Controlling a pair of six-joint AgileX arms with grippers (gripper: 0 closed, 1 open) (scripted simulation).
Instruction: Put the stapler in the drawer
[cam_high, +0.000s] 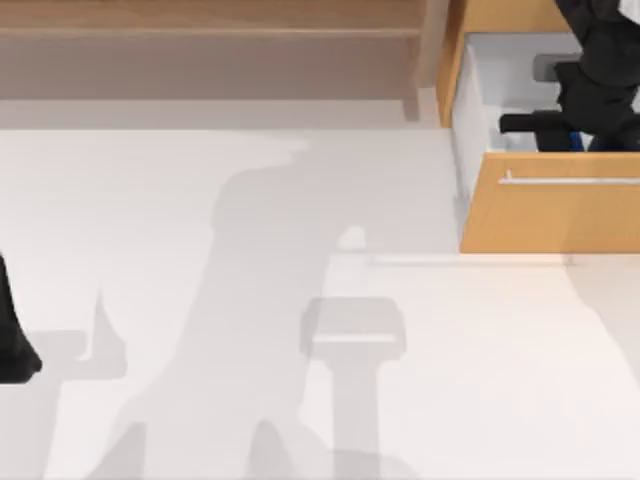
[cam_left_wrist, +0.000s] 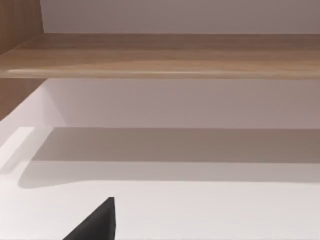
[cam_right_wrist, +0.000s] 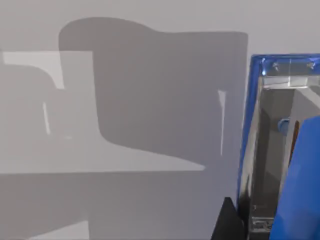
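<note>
We are at the placing step. Our right gripper hangs over the open drawer at the table's far right, its black body reaching down into the white interior. A sliver of the blue stapler shows just under the gripper, inside the drawer's walls and behind the front panel with its silver handle.

In the right wrist view the stapler is close up, blue frame and metal inner parts against the pale drawer floor, with a black finger right beside it. The finger seems to be against the stapler, so we judge the claw pinches it, though only one finger shows and we cannot see both sides of the grip. Whether the stapler already rests on the floor or hangs just above it, we cannot tell.

Our left arm is parked at the table's left edge, facing the long shelf; we cannot tell how its claw stands.

The next move, as we judge it, calls for a short descent if any gap remains, then spreading the fingers and lifting straight up, clear of the drawer walls. After that the drawer may need pushing in.
</note>
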